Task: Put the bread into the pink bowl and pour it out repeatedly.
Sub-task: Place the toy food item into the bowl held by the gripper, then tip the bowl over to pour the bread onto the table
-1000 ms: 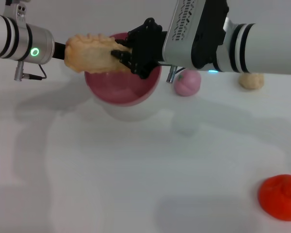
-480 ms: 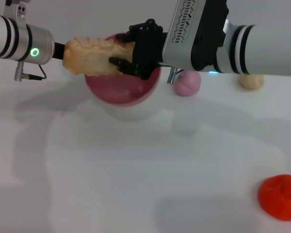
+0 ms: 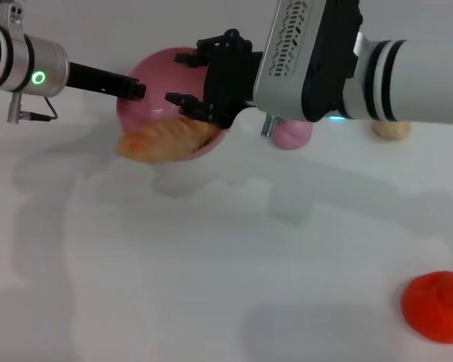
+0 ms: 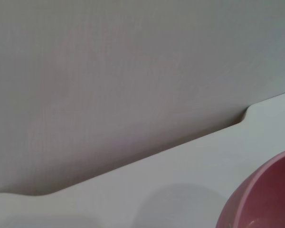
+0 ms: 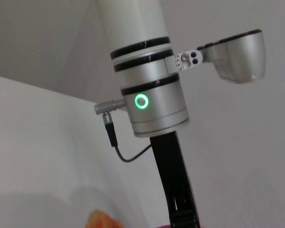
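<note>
The pink bowl (image 3: 162, 79) is tipped up off the table, its open inside facing me. Its rim also shows in the left wrist view (image 4: 268, 197). The bread (image 3: 164, 140), an orange-tan loaf, lies slanted over the bowl's near edge, half out of it. My left gripper (image 3: 134, 89) reaches in from the left, its thin black finger (image 5: 176, 190) shut on the bowl's rim. At the bowl's right side my right gripper (image 3: 200, 89) is open, its black fingers spread and holding nothing.
A small pink peach-like toy (image 3: 291, 133) sits right of the bowl, partly behind my right arm. A beige lump (image 3: 392, 127) lies at the far right. A flat orange-red round thing (image 3: 438, 306) is at the near right on the white table (image 3: 211, 264).
The right gripper let go of the bread over the bowl. The left gripper then tilted the bowl, and the bread came down into it at the near edge.
</note>
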{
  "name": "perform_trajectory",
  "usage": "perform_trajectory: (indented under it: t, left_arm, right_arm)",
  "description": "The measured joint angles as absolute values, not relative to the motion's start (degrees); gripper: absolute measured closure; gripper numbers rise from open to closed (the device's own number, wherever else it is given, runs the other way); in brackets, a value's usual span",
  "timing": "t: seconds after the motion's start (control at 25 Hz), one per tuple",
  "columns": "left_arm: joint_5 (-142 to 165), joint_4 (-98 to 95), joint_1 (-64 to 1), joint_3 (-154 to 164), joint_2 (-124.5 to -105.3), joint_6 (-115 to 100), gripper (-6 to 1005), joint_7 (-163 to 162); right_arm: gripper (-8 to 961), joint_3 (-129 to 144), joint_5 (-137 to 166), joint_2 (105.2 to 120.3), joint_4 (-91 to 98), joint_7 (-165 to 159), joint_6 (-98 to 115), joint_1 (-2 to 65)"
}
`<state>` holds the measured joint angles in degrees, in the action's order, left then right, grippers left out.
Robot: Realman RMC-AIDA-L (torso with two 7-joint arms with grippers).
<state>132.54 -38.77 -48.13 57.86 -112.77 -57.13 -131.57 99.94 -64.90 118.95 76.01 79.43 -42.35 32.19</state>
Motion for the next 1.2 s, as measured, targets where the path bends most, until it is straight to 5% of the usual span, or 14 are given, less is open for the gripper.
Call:
perform_trajectory:
  t: [0.52, 1.2]
  left_arm:
    - [132.5, -39.0, -47.9, 58.2, -113.09, -56.7, 958, -131.5]
    - [132.5, -40.4, -47.8, 58.6, -117.27, -53.9, 958, -129.5]
  right_arm:
    - [476, 96.0, -67.8, 119.74, 84.6, 79.3, -35.1, 24.4]
    - [475, 86.3, -107.8, 119.71, 71.7, 98.5, -19.5, 19.5]
